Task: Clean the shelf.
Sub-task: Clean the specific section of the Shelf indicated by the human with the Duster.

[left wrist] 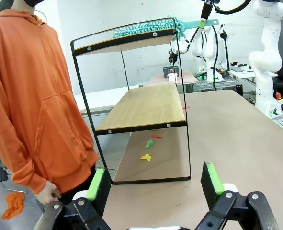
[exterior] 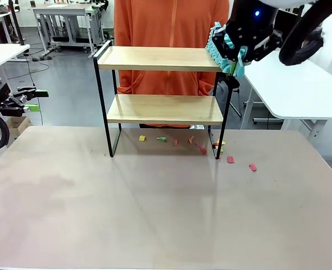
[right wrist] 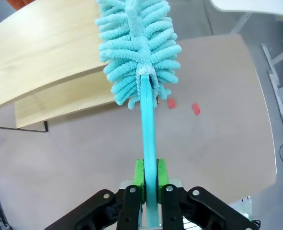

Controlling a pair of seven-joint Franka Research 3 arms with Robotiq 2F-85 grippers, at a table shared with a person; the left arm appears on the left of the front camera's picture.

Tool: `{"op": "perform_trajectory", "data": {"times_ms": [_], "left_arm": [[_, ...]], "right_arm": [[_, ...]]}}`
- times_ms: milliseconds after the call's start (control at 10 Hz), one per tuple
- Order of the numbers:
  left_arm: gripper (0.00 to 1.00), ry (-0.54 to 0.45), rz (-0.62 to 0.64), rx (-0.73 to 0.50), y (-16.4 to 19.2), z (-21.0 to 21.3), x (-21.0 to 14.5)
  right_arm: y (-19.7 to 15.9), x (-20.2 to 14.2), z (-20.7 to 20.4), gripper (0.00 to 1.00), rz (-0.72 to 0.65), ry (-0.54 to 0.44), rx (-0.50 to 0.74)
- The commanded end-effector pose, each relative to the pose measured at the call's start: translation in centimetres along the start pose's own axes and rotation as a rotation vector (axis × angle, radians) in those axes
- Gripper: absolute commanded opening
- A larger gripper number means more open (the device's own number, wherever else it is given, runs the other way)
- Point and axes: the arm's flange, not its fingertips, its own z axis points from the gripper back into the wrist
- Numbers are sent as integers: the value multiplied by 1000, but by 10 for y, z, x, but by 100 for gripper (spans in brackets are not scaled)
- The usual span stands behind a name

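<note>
Duster [exterior: 217,48] on shelf [exterior: 160,58] — scraps [exterior: 162,139] beneath

Front view looks across the table [exterior: 154,214] from its near edge to a person [exterior: 171,34] at the far edge. Left wrist view, low off the left edge, faces one end of the shelf [exterior: 160,59]. Right wrist view looks down, close over its top board. All three share the shelf.

— What do we have on the worktop [exterior: 154,225]?

— We see the shelf [exterior: 160,109] standing on it, toward the far side. Both of its boards are bare wood, except that the head of a teal duster [exterior: 217,48] lies on the top board's right end.

— Any loose bits?

— Under the shelf we count a yellow scrap [exterior: 142,138], a green scrap [exterior: 162,139] and a few reddish scraps [exterior: 202,149]. Two red scraps [exterior: 231,160] lie just outside the shelf's right front leg.
</note>
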Motion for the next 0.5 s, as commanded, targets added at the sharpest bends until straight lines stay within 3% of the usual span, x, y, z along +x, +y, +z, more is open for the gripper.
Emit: {"op": "perform_trajectory", "data": {"times_ms": [0,300,400], "left_arm": [[100,8,2,-9,-2,-2,3],[100,8,2,-9,-2,-2,3],[100,8,2,-9,-2,-2,3]], "right_arm": [[0,-1,3,13,2,-6,1],[-25,-2,40,13,129,-124,238],[-33,-3,46,13,201,-112,313]]}}
